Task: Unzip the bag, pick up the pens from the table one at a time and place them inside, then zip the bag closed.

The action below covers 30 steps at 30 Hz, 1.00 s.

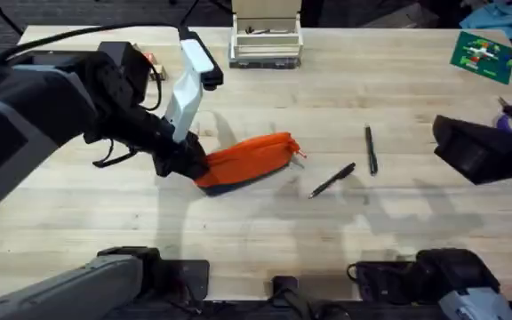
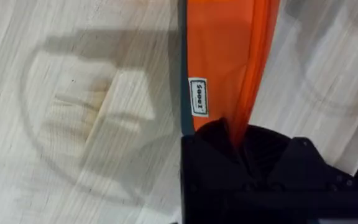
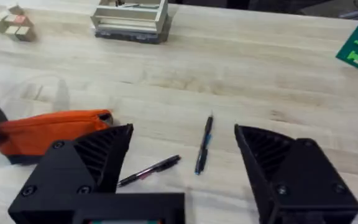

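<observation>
**Q:** Where does the bag lie, and who has it?

**A:** The bag (image 1: 249, 160) lies on the table (image 1: 238, 231) a little left of centre, long axis running from lower left to upper right in the overhead view, pull-tab end toward my right arm. My left gripper (image 1: 185, 164) is closed on its left end; in the left wrist view the orange fabric (image 2: 219, 62) runs straight out from between my black fingers, which pinch it beside a small white label (image 2: 197, 96). The zipper looks closed to me, so I judge unzipping is not yet done.

**Q:** And the right hand?

**A:** My right gripper (image 3: 182, 168) hangs wide open with nothing in it, out toward the table's right edge. From it, the tab end of the bag (image 3: 104, 116) lies off toward the left arm, with the two pens between.

**Q:** Pens?

**A:** Both on the table, apart from the bag. One pen (image 1: 332, 180) lies slanted, just right of the bag. The other pen (image 1: 371, 149) lies nearly along the table's depth, a bit farther right. Neither touches the other.

**Q:** What does the next move turn on?

**A:** My judgement: left holds the far end as anchor, right is the free hand and must pull along the bag's long axis.

**Q:** Surroundings?

**A:** Light plank tabletop. A small wooden tray (image 1: 266, 40) at the back edge, a green card (image 1: 481, 53) at the back right, small blocks (image 3: 14, 26) near the far left.
</observation>
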Tool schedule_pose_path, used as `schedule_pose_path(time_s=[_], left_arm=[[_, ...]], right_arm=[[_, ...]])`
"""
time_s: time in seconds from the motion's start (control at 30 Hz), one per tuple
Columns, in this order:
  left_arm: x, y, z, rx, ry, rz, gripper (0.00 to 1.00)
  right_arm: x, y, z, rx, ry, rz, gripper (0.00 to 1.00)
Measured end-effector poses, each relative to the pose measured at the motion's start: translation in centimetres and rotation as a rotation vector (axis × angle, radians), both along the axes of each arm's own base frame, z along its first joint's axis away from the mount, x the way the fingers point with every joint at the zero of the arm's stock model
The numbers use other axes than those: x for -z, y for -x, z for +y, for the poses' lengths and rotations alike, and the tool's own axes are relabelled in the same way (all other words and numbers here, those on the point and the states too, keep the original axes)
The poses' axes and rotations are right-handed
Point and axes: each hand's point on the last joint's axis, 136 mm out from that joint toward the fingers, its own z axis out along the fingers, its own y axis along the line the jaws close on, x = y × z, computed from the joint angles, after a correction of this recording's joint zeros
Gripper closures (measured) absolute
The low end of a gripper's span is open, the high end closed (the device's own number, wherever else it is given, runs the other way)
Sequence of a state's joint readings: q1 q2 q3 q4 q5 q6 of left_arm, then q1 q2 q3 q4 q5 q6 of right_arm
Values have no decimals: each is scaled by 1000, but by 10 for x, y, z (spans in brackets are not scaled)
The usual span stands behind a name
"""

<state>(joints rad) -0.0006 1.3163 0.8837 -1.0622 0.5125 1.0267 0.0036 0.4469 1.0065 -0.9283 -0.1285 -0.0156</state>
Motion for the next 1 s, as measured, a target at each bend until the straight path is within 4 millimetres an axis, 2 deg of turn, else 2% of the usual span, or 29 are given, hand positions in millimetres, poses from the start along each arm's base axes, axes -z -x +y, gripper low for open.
schedule_pose_path(time_s=[0.27, 0.5, 0.77, 1.0], left_arm=[[0, 0, 0, 0, 0, 0, 956], [0, 0, 0, 0, 0, 0, 956], [0, 0, 0, 0, 0, 0, 958], [0, 0, 0, 0, 0, 0, 958]], right_arm=[[-1, 1, 18, -99, -49, 9, 3], [10, -9, 42, -223, -124, 102, 3], [30, -26, 64, -333, -221, 256, 4], [56, -44, 78, -394, -307, 419, 4]])
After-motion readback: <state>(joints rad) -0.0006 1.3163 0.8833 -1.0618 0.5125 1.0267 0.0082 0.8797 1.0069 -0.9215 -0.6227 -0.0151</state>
